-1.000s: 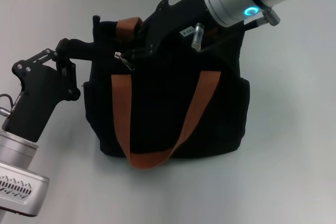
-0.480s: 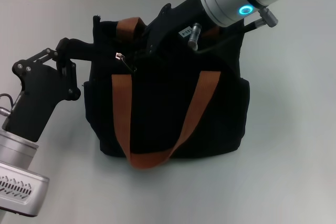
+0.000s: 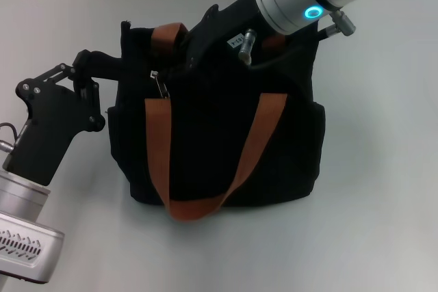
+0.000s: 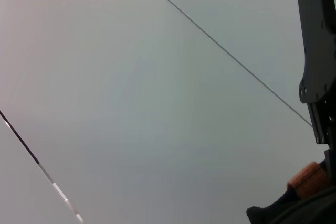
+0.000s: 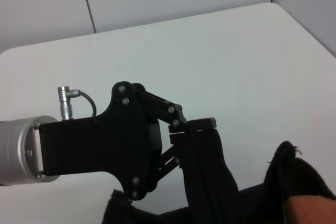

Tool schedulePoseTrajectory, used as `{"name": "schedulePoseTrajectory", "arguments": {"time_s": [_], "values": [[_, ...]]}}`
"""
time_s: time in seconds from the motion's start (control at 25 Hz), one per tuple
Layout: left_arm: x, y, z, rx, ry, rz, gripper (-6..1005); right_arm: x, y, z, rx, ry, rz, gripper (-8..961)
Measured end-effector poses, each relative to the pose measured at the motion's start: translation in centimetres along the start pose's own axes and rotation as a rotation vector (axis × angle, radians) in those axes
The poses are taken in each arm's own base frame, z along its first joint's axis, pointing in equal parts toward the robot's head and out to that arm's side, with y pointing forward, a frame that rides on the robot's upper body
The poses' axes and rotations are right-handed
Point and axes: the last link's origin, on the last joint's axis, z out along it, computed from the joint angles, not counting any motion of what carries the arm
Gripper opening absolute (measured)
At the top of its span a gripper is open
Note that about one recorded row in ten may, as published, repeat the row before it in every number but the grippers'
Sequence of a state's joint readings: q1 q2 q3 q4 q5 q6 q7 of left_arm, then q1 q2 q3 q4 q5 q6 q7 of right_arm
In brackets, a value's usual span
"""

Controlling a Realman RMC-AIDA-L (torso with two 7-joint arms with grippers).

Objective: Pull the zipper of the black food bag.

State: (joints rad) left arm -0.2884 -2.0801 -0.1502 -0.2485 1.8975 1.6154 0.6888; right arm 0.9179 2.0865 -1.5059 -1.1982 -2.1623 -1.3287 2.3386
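The black food bag (image 3: 219, 148) stands upright in the middle of the table, with one orange-brown handle (image 3: 159, 155) hanging down its front. The silver zipper pull (image 3: 159, 81) hangs at the bag's upper edge, near the left corner. My left gripper (image 3: 109, 66) is shut on the bag's upper left corner; the right wrist view shows it (image 5: 194, 127) pinching the black fabric. My right gripper (image 3: 179, 66) reaches down from the upper right onto the bag's top, just right of the pull. Its fingertips blend into the black fabric.
The white table (image 3: 383, 189) surrounds the bag. The second handle (image 3: 168, 35) sticks up at the bag's back. The left wrist view shows a pale surface, a bit of strap (image 4: 307, 178) and bag (image 4: 294, 213), and a black gripper at the right edge.
My right arm has shifted a little left and back over the bag's top. The zipper pull has moved slightly left. The left gripper and the bag have stayed put.
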Motion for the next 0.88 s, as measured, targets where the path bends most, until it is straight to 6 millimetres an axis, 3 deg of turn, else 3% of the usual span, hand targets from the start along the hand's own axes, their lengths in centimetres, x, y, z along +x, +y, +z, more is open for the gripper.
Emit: {"name": "schedulePoseTrajectory", "arguments": {"time_s": [0.88], "values": [[0.0,0.0,0.02,0.0,0.0,0.0,58,-0.13,0.21,-0.08,-0.024,-0.015,0.098,401]]}}
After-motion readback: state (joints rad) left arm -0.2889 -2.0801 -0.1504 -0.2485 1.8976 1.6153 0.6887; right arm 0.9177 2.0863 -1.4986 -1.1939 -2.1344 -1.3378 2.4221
